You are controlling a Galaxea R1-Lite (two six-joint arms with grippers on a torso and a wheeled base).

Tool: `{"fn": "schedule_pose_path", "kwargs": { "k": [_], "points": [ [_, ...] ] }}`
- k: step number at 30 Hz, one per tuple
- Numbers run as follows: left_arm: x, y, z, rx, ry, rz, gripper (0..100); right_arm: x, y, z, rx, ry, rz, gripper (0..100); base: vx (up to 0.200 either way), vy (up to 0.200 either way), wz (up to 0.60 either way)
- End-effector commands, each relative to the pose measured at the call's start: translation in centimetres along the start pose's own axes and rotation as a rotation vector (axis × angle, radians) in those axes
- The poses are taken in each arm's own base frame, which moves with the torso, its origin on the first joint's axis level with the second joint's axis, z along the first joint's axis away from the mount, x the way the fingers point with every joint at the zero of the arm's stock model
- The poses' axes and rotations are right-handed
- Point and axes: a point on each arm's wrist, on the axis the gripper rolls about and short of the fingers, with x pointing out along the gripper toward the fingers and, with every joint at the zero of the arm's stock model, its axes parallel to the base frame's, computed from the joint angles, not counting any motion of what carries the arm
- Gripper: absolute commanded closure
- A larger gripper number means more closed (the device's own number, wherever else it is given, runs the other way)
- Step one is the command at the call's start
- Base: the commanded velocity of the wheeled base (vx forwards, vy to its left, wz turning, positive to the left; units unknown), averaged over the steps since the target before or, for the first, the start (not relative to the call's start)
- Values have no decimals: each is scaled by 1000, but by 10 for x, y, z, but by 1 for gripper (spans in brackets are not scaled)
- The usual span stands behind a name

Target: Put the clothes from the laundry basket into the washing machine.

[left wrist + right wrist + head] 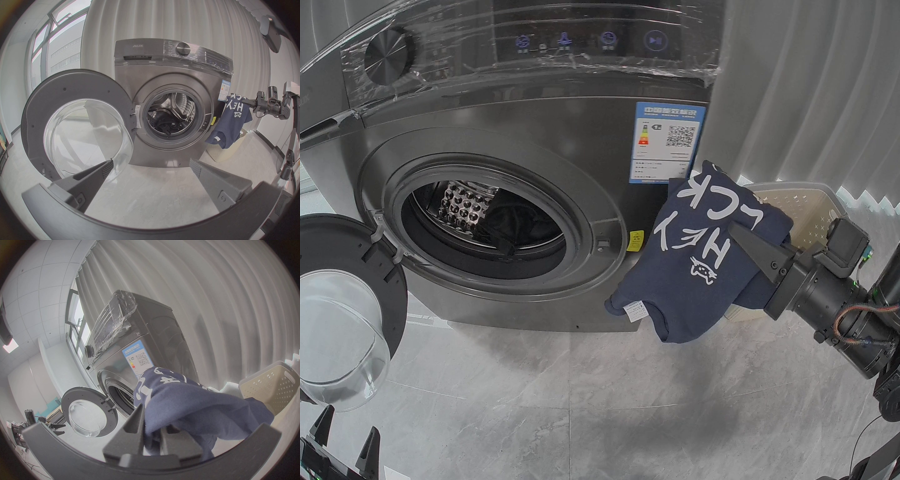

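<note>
A navy T-shirt (700,262) with white lettering hangs in the air to the right of the washing machine (506,144), in front of the beige laundry basket (806,209). My right gripper (747,240) is shut on the shirt's upper edge; the cloth (193,402) drapes over its fingers (131,430). The machine's round door (344,300) stands swung open on the left, and a dark garment (515,225) lies inside the drum. My left gripper (150,170) is open low at the front left, facing the drum opening (172,114), holding nothing.
Grey tiled floor (581,400) spreads in front of the machine. A pleated white curtain (812,87) hangs behind the basket. The open door juts out over the floor near my left gripper (344,437).
</note>
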Motion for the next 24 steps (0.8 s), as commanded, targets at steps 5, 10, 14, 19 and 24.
{"fn": "schedule_pose_path", "kwargs": {
  "k": [5,10,14,19,24],
  "points": [
    [0,0,-5,1,0,-1,0,0,0,-2,-1,8,2,100,-80,0,0],
    [0,0,-5,1,0,-1,0,0,0,-2,0,10,2,100,-200,0,0],
    [0,0,-5,1,0,-1,0,0,0,-2,0,10,2,100,-200,0,0],
    [0,0,-5,1,0,-1,0,0,0,-2,-1,10,2,100,-200,0,0],
    [0,0,-5,1,0,-1,0,0,0,-2,0,9,0,100,-200,0,0]
  ]
}}
